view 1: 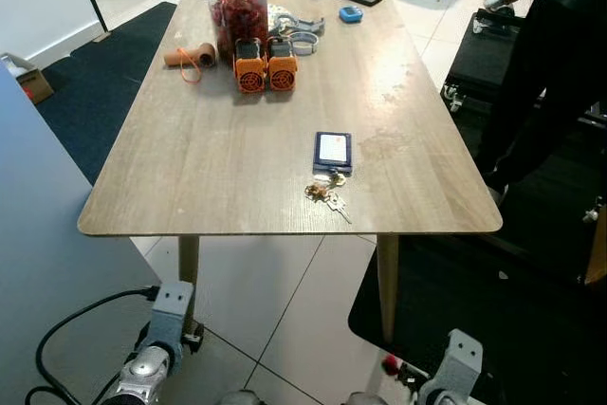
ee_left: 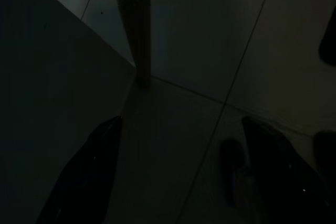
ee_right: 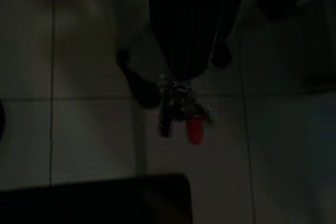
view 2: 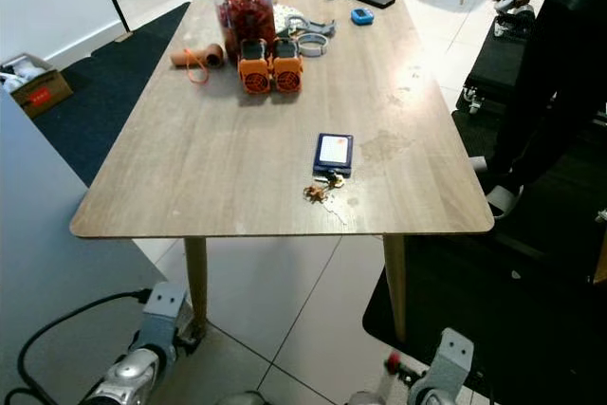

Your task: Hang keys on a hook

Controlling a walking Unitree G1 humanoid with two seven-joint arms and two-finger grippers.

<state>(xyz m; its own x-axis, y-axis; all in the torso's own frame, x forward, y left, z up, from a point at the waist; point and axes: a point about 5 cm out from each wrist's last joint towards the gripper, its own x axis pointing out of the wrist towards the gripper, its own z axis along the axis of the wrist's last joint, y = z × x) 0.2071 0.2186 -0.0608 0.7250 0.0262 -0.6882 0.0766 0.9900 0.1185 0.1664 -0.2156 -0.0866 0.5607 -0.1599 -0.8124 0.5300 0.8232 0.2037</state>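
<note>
Fingers (ee_right: 176, 35) of the right gripper (ee_right: 184, 80) are pinched together on the keys (ee_right: 176, 106), which dangle below the tips over the tiled floor (view 1: 285, 301). The left gripper (ee_left: 178, 182) hangs idle, its fingers spread apart.

The grip looks thin, by the ring or one end only, so a swing of the arm could probably shake the bunch loose onto the tiles. No hook is visible, so the robot likely has to turn or walk to find one. That adds sway, and the desk (view 1: 237, 158) edge and its legs are close enough to snag the hanging bunch. A person (view 1: 550, 64) stands at the upper right of the frame, near any path that way.

The held keys are a small, dim metal cluster with a red tag (ee_right: 194, 129), which also shows as a red spot at the lower right of the left eye frame. A second bunch (view 1: 327, 194) lies on the desk just below a blue card holder (view 1: 333, 151), right of centre in the frame, and could be mistaken for the target.
</note>
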